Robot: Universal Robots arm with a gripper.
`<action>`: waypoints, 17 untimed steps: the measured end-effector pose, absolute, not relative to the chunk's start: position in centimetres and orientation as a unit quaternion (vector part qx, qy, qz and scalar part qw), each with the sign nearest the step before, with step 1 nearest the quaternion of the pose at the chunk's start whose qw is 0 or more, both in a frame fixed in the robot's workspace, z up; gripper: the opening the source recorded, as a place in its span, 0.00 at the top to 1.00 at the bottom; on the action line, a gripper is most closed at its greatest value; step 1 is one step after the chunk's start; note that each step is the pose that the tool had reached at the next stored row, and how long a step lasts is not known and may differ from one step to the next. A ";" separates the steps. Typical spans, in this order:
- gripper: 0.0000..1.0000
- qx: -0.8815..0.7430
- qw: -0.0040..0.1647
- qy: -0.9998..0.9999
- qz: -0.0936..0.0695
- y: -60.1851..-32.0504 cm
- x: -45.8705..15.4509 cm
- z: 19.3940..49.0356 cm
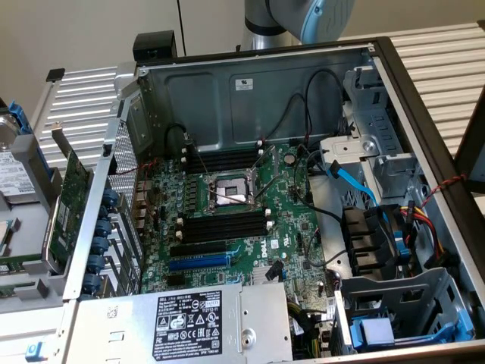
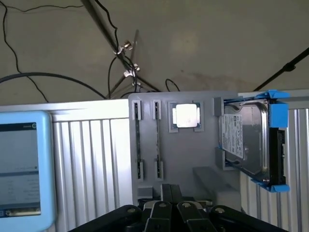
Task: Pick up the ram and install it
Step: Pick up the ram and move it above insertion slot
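two thin sticks, which i took for the ram (image 2: 138, 141), stood on edge side by side in a grey holder (image 2: 193, 154) on the ribbed table (image 2: 91, 159). a square chip (image 2: 186, 116) lay in its own pocket just beside them, and a hard drive (image 2: 244, 140) in blue brackets stood at the holder's far side. the gripper (image 2: 171, 195) hung over the near edge of the holder, close to the sticks but apart from them. i could not tell how far open it was; no stick was seen in its hold.

in the exterior view the computer case (image 1: 227, 91) lay open with the arm (image 1: 292, 19) behind it. the long black slots (image 1: 223, 225) on the green board (image 1: 250, 254), on both sides of the metal socket (image 1: 227, 193), looked empty, their white end clips bare.

by my judgement the task was at its very start: the pick-up was not yet done and nothing was seated, so grasping, carrying and pressing a stick into a slot were all left.
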State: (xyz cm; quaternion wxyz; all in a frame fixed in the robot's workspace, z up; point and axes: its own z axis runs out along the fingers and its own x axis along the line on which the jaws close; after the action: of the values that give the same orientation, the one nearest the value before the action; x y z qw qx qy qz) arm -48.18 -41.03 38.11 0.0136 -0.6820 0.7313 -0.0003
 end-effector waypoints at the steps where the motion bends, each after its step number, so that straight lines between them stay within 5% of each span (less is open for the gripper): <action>1: 0.90 -0.682 0.014 0.731 0.000 -41.0 -48.2 38.0; 6: 0.89 -0.682 0.015 0.731 -0.001 -41.2 -48.2 37.6; 9: 0.70 -0.682 0.016 0.731 -0.001 -41.4 -48.2 37.5; 13: 0.58 -0.682 0.016 0.731 -0.001 -41.5 -48.2 36.9; 17: 0.58 -0.682 0.016 0.731 -0.001 -41.7 -48.2 36.2</action>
State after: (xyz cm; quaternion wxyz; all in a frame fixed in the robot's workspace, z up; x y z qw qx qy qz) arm -48.17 -41.69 36.19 0.0157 -0.6823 0.7309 -0.0009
